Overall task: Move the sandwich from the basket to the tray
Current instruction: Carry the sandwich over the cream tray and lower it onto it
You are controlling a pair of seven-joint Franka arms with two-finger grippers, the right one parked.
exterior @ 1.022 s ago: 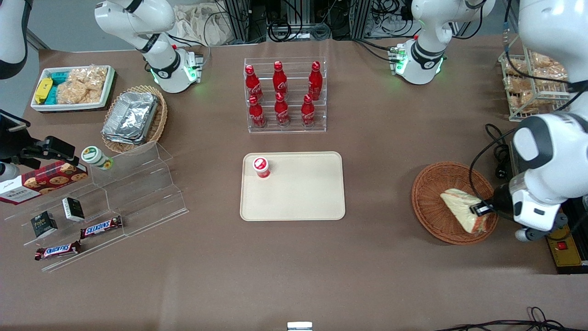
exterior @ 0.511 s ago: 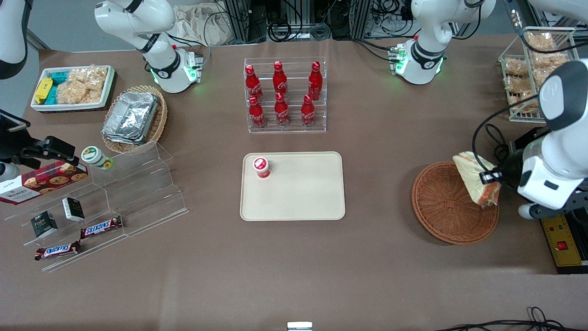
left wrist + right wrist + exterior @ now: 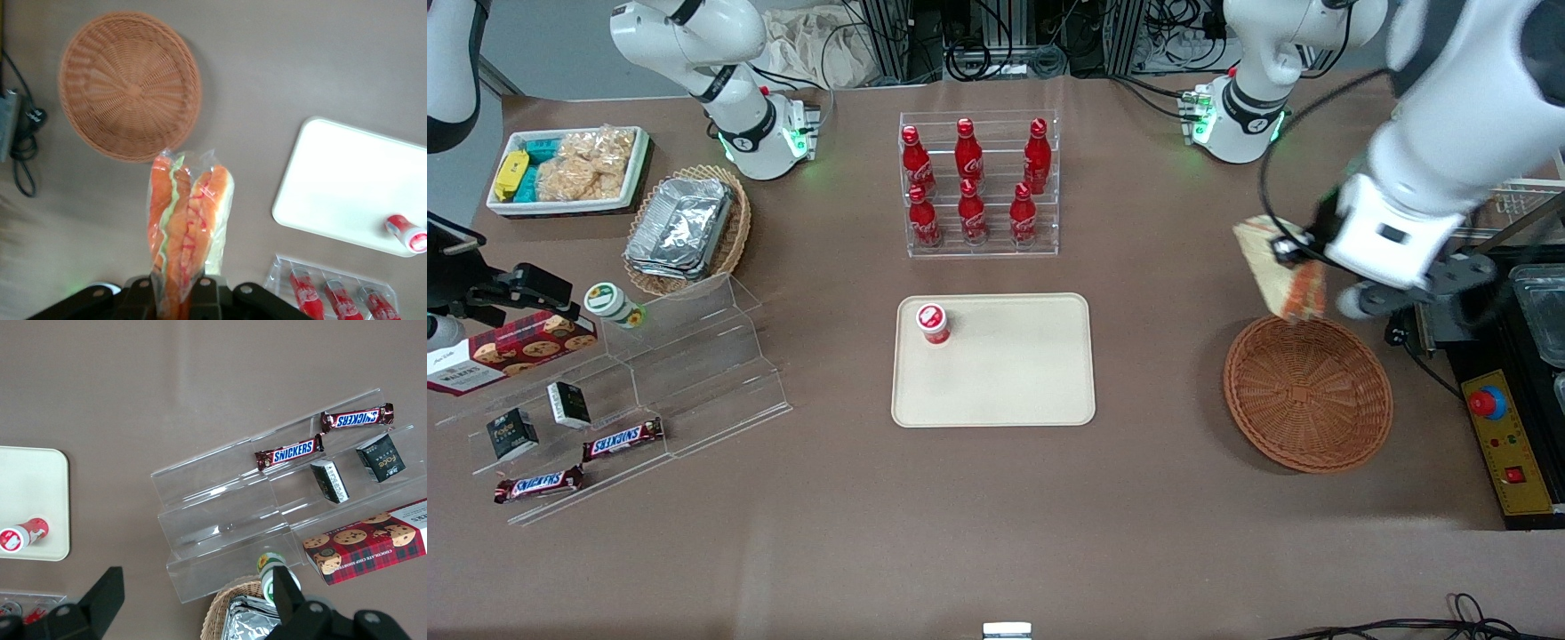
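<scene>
My left gripper [image 3: 1294, 258] is shut on the sandwich [image 3: 1276, 271], a wrapped wedge of pale bread with orange-red filling. It holds it high in the air, above the table just farther from the front camera than the round reddish-brown basket [image 3: 1307, 391]. In the left wrist view the sandwich [image 3: 187, 227] hangs out of the gripper [image 3: 180, 300], and the basket [image 3: 130, 83] has nothing in it. The beige tray [image 3: 1014, 382] lies mid-table, toward the parked arm from the basket. It also shows in the left wrist view [image 3: 340, 187].
A small red-capped cup [image 3: 933, 323] stands on the tray's corner. An acrylic rack of red cola bottles [image 3: 978, 187] stands farther from the camera than the tray. A control box with a red button [image 3: 1507, 440] and cables lie at the working arm's table end.
The gripper has lifted the sandwich out of the basket, then carried it up and away from the front camera, a little toward the tray. The basket is now empty.
</scene>
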